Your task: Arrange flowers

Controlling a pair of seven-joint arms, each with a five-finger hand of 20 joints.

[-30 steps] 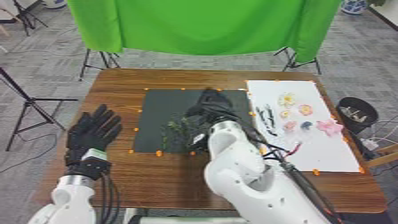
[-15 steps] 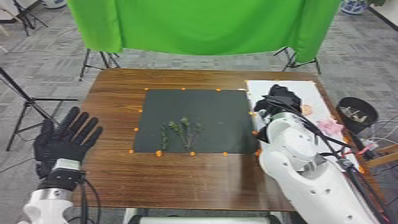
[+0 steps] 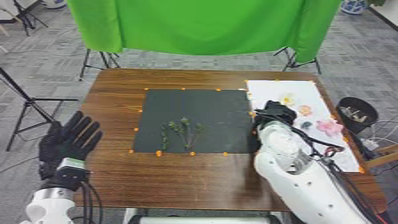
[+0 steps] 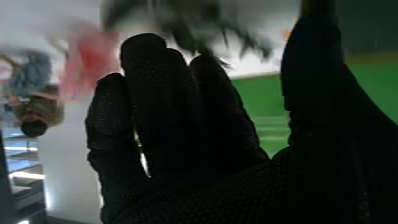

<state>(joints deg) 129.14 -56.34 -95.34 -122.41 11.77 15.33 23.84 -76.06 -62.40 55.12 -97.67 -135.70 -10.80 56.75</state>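
Left hand [image 3: 69,142] open flat, fingers straight, off the near-left part of the tabletop [image 3: 178,185]; slight risk there unless it swings toward 3 o'clock. Green stems [image 3: 182,132] on the black mat [image 3: 162,106]: thin, loosely fanned; a low return pass of the right hand [image 3: 274,114] could drag them out of line. At the white sheet's left edge: leaves [image 4: 187,35] lie beyond the right fingertips in the right wrist view; a pinch closed too high would likely miss, one off-centre would roll or bend them. On the white sheet [image 3: 266,87]: trailing cables or knuckles could shift the light flowers. Right hand wide, fingers nearly straight, thumb well apart, nothing seen held. Positions from right hand (12 = away from robot): green stems between 8 and 9 o'clock, well apart; yellow flower [image 3: 288,98] near 1, close; orange flower [image 3: 306,110] between 2 and 3; blue-grey flower [image 3: 307,124] near 4; pink flower [image 3: 330,127] also near 4, farther out.
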